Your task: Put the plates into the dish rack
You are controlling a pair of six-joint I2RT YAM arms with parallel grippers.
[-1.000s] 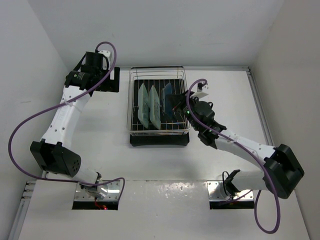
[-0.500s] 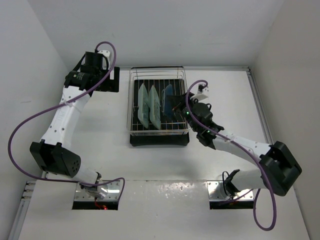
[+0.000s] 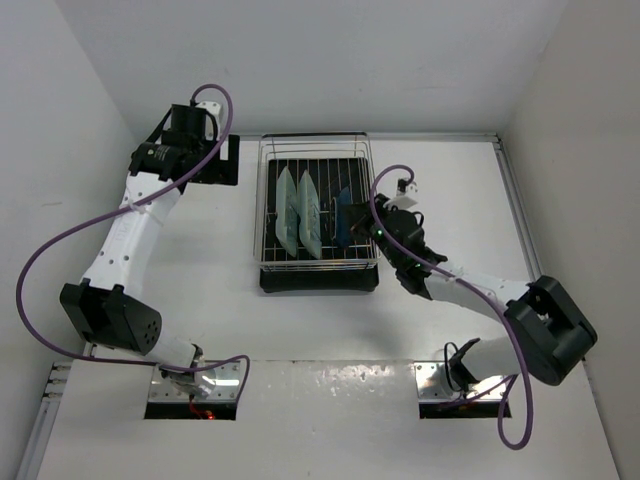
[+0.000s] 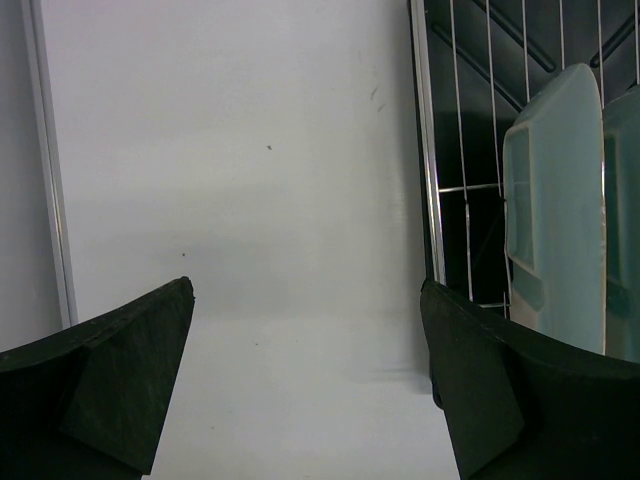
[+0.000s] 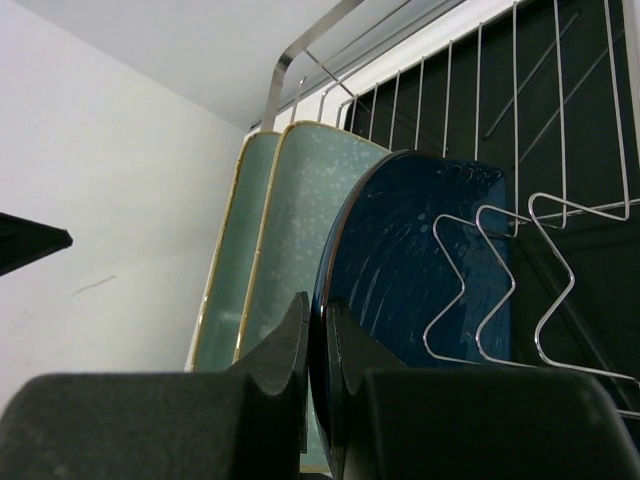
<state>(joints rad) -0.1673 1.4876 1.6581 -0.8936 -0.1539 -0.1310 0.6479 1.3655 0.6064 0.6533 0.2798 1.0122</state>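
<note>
Right tool (image 5: 318, 328) grips the dark blue plate (image 5: 400, 260) in the dish rack (image 3: 318, 277); left tool (image 4: 305, 290) gapes wide above the counter (image 4: 250, 150).

The right gripper (image 5: 320, 330) pinches its two fingers (image 5: 275, 360) on the near rim of the dark blue plate (image 5: 410, 260), which stands on edge and rises straight ahead of the fingertips. Just left of that plate, two mint-green plates (image 5: 290, 220) stand upright, close against each other. To the right of the fingers, zigzag wire dividers (image 5: 480, 290) of the dish rack (image 5: 560, 120) overlap the blue plate's face, above the black base tray (image 5: 590, 260).
</note>
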